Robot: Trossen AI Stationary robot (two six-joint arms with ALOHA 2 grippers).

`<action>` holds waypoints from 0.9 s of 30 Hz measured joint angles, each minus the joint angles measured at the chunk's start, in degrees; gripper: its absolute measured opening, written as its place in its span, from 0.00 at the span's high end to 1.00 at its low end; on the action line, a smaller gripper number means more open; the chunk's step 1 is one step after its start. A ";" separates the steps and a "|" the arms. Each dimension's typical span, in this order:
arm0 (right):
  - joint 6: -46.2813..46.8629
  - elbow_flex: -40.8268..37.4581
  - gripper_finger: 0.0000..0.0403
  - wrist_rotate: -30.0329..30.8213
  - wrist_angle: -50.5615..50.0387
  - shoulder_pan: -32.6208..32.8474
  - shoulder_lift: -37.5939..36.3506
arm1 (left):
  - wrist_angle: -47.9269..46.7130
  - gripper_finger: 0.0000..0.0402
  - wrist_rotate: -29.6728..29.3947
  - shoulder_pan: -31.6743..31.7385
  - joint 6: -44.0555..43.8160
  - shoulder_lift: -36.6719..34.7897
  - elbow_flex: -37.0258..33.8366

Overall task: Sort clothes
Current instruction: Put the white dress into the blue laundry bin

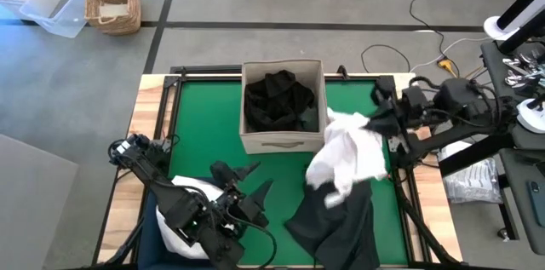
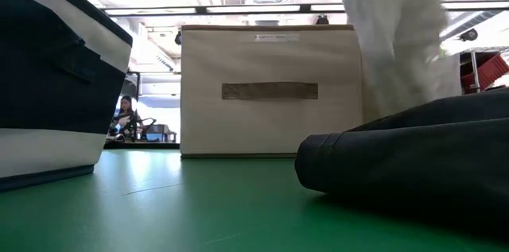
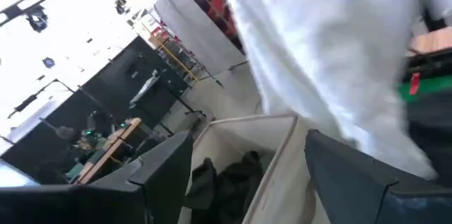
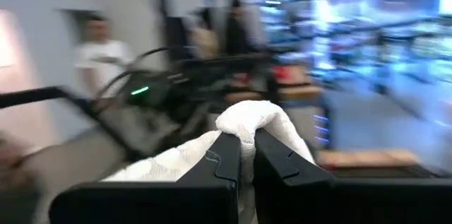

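My right gripper (image 1: 369, 122) is shut on a white garment (image 1: 349, 159) held up right of the beige fabric box (image 1: 283, 140). The same garment shows in the low view (image 2: 398, 37) and the left wrist view (image 3: 318, 47). A dark grey garment (image 1: 336, 223) lies flat on the green mat beneath it, also visible in the low view (image 2: 413, 153). Dark clothes (image 1: 279, 100) fill the box. My left gripper (image 1: 243, 180) is open above the mat, near the left front, touching nothing. White clothes (image 1: 192, 210) lie in the navy bin (image 2: 48, 85) under the left arm. My right gripper pinches a bunched fold at the top of the white garment (image 4: 248, 119) between its two fingers (image 4: 215, 160). It comes level from the table's right side. The garment hangs slack below the fingers, its lower end (image 1: 341, 192) over the dark grey garment; whether they touch I cannot tell.
The beige box stands at the mat's far middle, the navy bin at the near left corner. Bare green mat (image 1: 204, 125) lies left of the box and between box and left gripper. Wooden table edges (image 1: 140, 125) border the mat. People (image 4: 99, 58) show in the room beyond.
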 joint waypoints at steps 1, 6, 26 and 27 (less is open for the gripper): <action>-0.04 0.00 0.98 -3.05 1.71 0.00 0.91 | 0.44 0.37 0.87 0.07 1.53 0.02 1.52; -1.11 -0.01 0.98 -11.56 6.01 1.25 7.10 | 0.85 0.37 14.78 0.33 9.75 0.10 8.51; -26.11 21.17 0.98 -20.69 -0.84 11.16 35.58 | 8.99 0.37 48.23 5.31 14.28 0.16 11.38; -26.74 22.13 0.98 -20.66 -1.61 11.22 36.39 | 9.01 0.37 48.44 5.29 14.28 0.20 11.21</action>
